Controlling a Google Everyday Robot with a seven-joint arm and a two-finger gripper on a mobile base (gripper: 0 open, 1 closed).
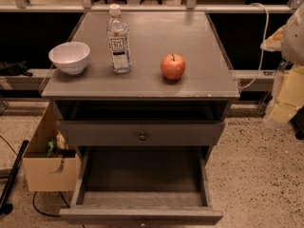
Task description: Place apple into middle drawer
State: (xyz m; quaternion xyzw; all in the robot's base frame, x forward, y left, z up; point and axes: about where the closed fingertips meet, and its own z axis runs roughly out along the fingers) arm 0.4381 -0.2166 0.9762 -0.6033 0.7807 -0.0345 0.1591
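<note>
The red apple [173,66] with a short dark stem stands on the grey cabinet top [190,37], right of centre near the front edge. The middle drawer [142,175] is pulled out wide below and its grey inside is bare; its knob shows at the bottom edge. The knobbed drawer front [142,136] above it is shut. My gripper [288,75] is part of a pale, yellowish arm at the right edge, higher than the cabinet top and well to the right of the apple, touching nothing.
A white bowl [70,56] and a clear water bottle [118,41] stand on the left half of the cabinet top. A cardboard box [47,167] sits on the floor left of the drawer. A white cable [262,42] hangs at the cabinet's right.
</note>
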